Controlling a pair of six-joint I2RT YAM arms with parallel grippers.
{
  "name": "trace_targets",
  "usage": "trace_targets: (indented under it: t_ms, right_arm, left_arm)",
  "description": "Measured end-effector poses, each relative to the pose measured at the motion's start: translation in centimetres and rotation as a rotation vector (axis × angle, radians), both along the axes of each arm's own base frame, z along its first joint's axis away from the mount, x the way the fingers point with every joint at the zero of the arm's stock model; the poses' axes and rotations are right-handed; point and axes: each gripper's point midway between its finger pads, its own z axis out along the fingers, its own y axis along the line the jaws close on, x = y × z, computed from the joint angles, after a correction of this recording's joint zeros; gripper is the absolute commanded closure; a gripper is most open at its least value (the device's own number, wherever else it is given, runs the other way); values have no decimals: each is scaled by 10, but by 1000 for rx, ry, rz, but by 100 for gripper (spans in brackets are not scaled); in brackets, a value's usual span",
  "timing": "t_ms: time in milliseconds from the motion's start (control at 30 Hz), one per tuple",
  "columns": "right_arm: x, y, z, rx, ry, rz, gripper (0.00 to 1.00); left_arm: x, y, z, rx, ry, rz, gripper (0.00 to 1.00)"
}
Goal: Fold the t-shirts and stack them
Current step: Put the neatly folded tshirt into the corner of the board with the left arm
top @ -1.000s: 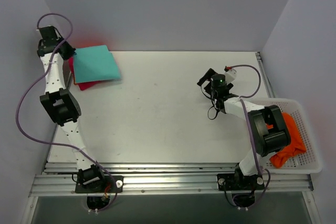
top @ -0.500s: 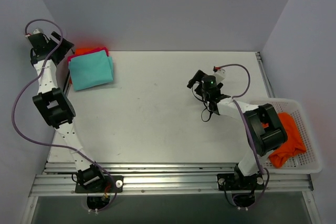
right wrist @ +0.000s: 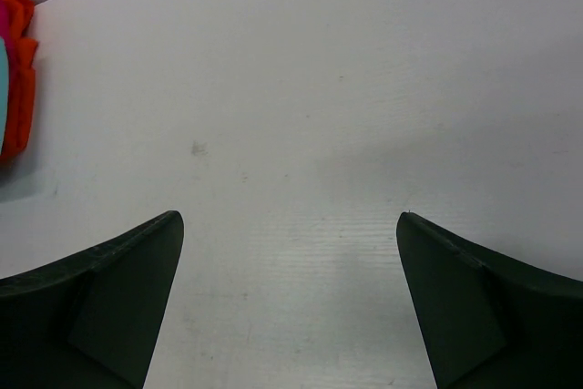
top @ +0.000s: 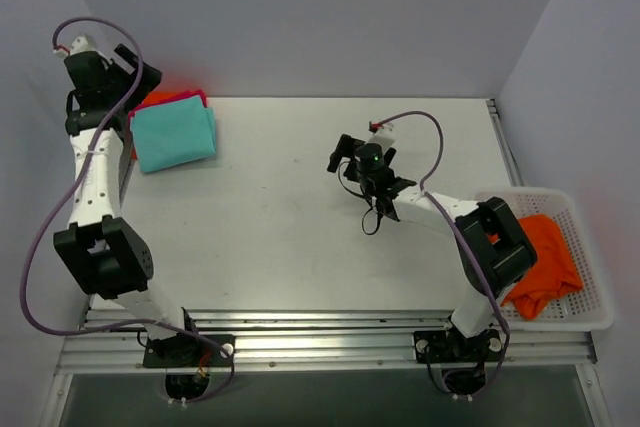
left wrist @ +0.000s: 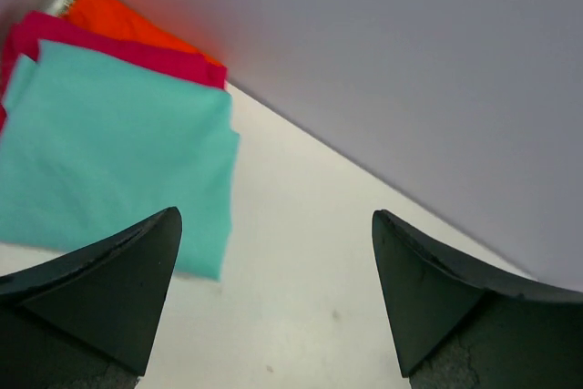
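Note:
A folded teal t-shirt (top: 173, 137) lies on top of a stack at the table's far left. A magenta t-shirt (top: 192, 96) and an orange one (top: 160, 97) peek out beneath it along the back edge. My left gripper (top: 138, 79) hovers open high above the stack, at its back left, holding nothing. The left wrist view shows the teal t-shirt (left wrist: 109, 152), magenta edge (left wrist: 118, 47) and orange corner (left wrist: 127, 20) ahead of the left gripper (left wrist: 273, 216). My right gripper (top: 345, 154) is open and empty over the table's middle. Only bare table lies between its fingers (right wrist: 290, 216).
A white basket (top: 590, 319) at the right edge holds a crumpled orange t-shirt (top: 545, 262). Grey walls enclose the table at the back and sides. The stack's orange edge (right wrist: 18, 97) shows at the far left of the right wrist view.
My left gripper has opened, let go of the teal t-shirt and risen toward the back-left corner. The teal t-shirt now lies square on the stack. My right gripper has moved left.

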Motion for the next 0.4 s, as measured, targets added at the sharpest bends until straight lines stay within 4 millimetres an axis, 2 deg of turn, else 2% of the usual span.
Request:
trace_targets:
  t_ms: [67,133,200,233,300,400]
  right_arm:
    - [-8,23,9,-26,-29,62,0]
    - [-21,40,16,-51,-49,117,0]
    - [-33,55,28,-65,-79,164,0]
    - [-39,63,35,-69,-96,185,0]
    - [-50,72,52,-73,-136,210,0]
    - [-64,76,80,-83,-209,218,0]
  left_arm:
    - [-32,-42,23,58,-50,-34,6]
    - [-74,-88,32,118,-79,-81,6]
    - [-110,-120,26,165,-92,-135,6]
    - [-124,-127,19,178,-88,-149,6]
    - [-141,-121,2,209,-62,-129,6]
    - [-147,-109,-27,247,6,-96,6]
